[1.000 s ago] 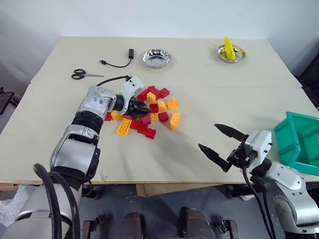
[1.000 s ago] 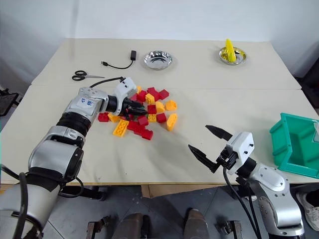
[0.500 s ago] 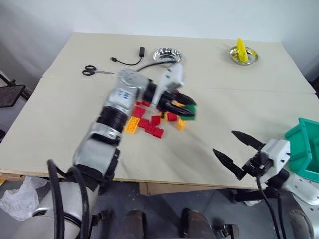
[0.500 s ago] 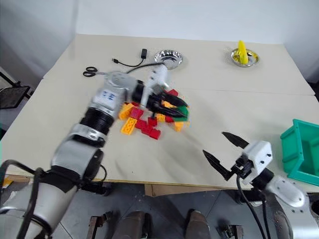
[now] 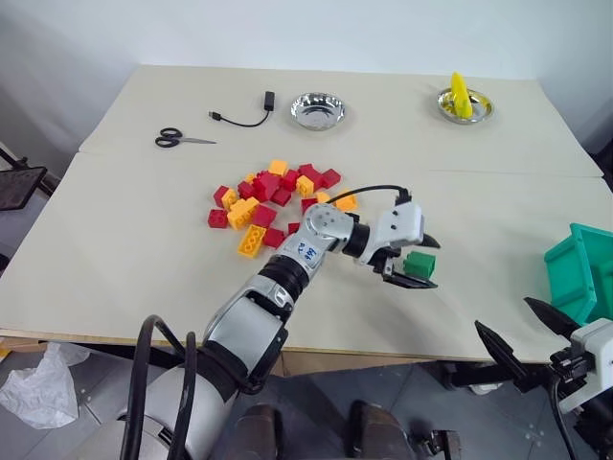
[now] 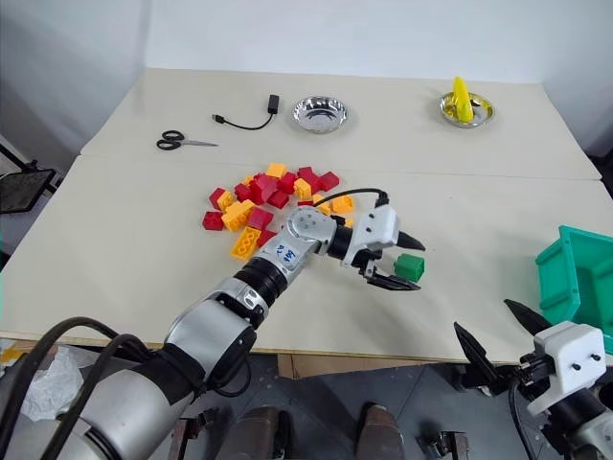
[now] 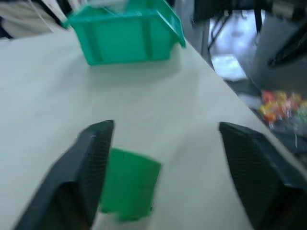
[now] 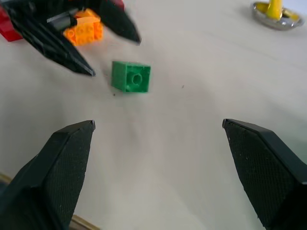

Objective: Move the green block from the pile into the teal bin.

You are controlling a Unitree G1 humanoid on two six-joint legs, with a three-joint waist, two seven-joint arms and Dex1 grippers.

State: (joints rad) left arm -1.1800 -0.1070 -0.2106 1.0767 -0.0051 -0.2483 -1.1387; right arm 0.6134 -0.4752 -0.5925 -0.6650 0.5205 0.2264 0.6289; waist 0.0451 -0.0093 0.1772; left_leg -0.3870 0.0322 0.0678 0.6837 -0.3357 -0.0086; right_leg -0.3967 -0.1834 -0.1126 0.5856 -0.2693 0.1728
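While spread wide, left gripper (image 6: pixel 395 261) brackets green block (image 6: pixel 410 267) on table (image 6: pixel 498 211), beside one finger. Right gripper (image 6: pixel 505 334) gaping, empty, near teal bin (image 6: pixel 573 275).

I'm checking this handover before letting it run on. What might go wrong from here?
The small dark-green studded plastic brick lies on the table between the open left gripper fingers, well short of the teal rectangular plastic bin. A sweep could knock it away. The open right gripper must approach without hitting the left.
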